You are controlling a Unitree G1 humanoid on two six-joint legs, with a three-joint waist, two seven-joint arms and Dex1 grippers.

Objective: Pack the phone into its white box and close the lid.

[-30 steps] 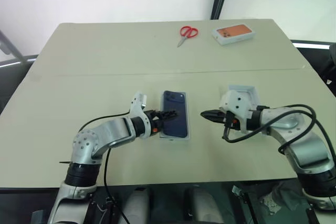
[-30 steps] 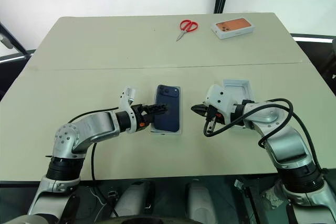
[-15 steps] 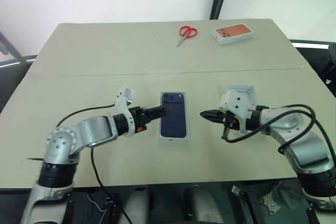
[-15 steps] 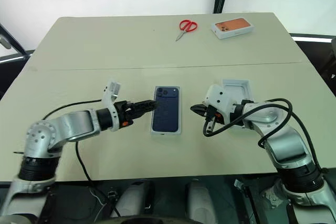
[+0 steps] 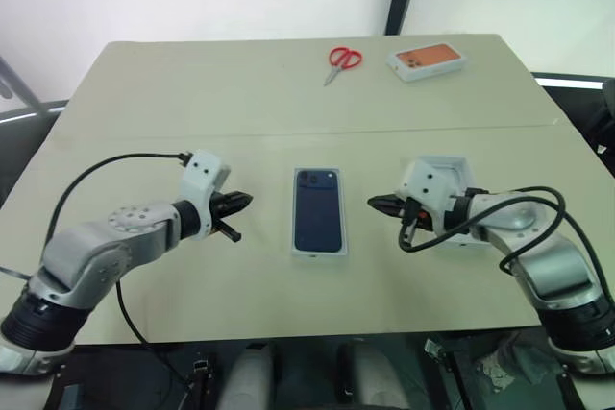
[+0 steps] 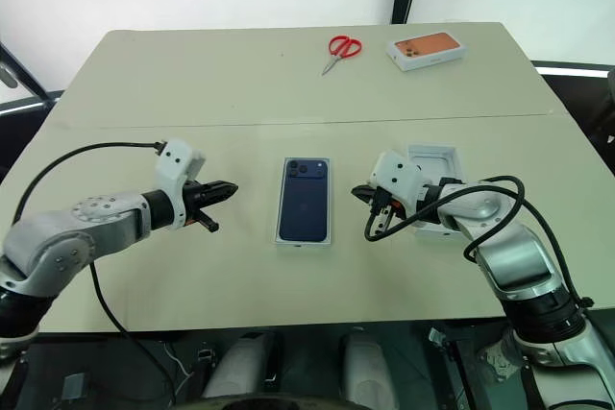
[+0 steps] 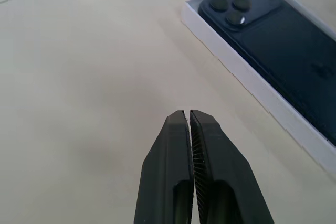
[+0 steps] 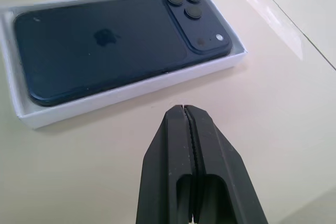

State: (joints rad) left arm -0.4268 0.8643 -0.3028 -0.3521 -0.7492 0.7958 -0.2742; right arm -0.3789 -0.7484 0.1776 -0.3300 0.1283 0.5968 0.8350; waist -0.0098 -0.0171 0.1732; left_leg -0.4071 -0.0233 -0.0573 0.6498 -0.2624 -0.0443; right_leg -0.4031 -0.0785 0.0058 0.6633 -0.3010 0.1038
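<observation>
phone (image 5: 319, 214): camera side up, lying inside the white box (image 8: 131, 92) mid-tabletop (image 5: 192, 93)
lid (image 5: 459, 172): right of the box, partly behind the right arm
left pincer (image 5: 244, 203): pressed together, empty, left of box
right pincer (image 5: 375, 205): pressed together, empty, right of box

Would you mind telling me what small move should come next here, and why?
Probably keep both pincers shut and bring them in to the left and right sides of the box: the dark navy phone already lies in its white box, uncovered.

Navy phone (image 5: 319, 214), white box (image 8: 131, 92), red scissors (image 5: 342, 60).
</observation>
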